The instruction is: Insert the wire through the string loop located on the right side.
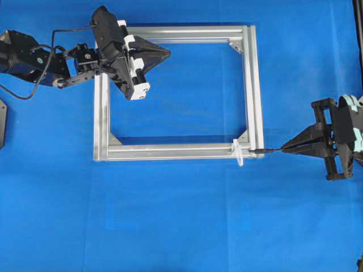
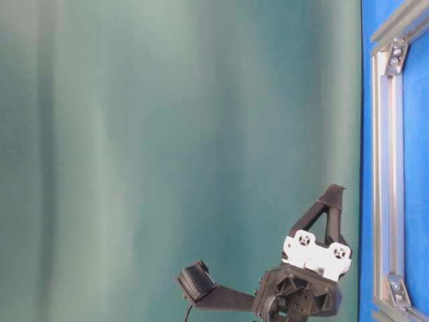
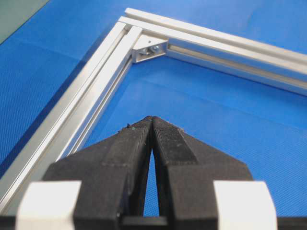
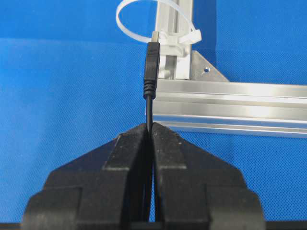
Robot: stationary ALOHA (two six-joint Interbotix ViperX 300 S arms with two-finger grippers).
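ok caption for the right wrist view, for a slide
Right end effector pinches the wire, plug tip at the white string loop on the aluminium frame.

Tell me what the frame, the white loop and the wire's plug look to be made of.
Frame: likely aluminium, matte silver with long extruded grooves.
String loop: looks like thin, smooth, slightly translucent white plastic, more a flat strap than fibre.
Wire: black moulded plastic or rubber plug with ribbed strain relief; its tip looks like bare metal.

frame mid-table | string loop on frame's 5 o'clock corner | wire just 3 o'clock of loop | left gripper over frame's 11 o'clock corner
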